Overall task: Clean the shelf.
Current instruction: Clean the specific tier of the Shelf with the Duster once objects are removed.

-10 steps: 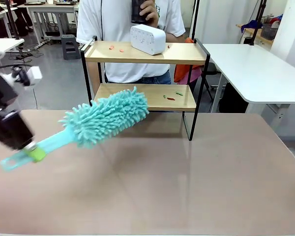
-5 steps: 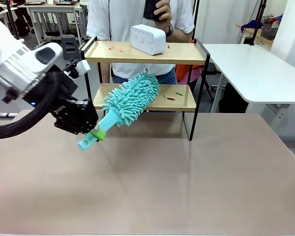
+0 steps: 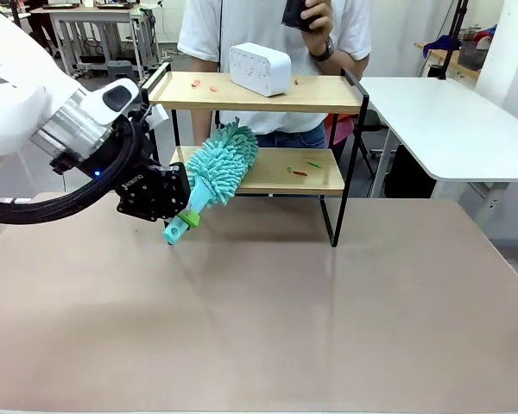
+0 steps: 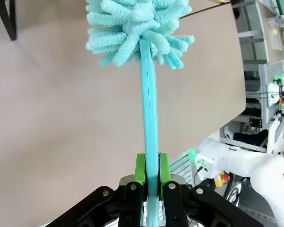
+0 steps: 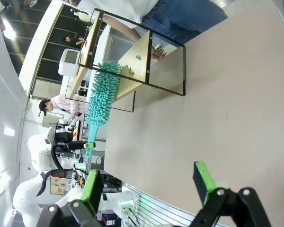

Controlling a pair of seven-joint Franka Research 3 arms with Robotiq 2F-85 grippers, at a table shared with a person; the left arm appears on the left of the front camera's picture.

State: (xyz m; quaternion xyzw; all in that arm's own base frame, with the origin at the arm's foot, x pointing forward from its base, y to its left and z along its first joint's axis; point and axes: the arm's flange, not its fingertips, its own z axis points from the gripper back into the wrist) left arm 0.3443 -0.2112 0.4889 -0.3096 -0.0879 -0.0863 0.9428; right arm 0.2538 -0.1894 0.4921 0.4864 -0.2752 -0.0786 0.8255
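Starts nearest, over the bare table (image 3: 328, 328), with the right gripper (image 5: 147, 180) spread wide and holding nothing, well apart from the work. Moves on to the left gripper (image 4: 152, 163), clamped shut on the flat teal handle of the duster (image 3: 223, 164), green pads pressed to both sides low on the handle, with the fluffy head pointing up and away. Places that head at the left end of the shelf (image 3: 242, 93), in the gap between the two boards, on or just above the lower board (image 3: 276, 183); cannot tell whether touching. Puts the shelf itself at the far side of the table, upright on its black legs. Counts the mess as not yet cleared: red and green scraps (image 3: 304, 169) toward the right of the lower board, apart from the duster head, and small red bits (image 3: 204, 84) on the upper board (image 3: 328, 93) left of a white box (image 3: 260, 68), with one more to its right. Judges the task barely begun: tool in hand and at the lower tier, with the sweep across to the scraps left to do, then the whole upper tier, likely around the box. Ends farthest back with a person (image 3: 242, 21) standing behind the shelf, one hand (image 3: 319, 17) raised with a dark object, clear of the boards.
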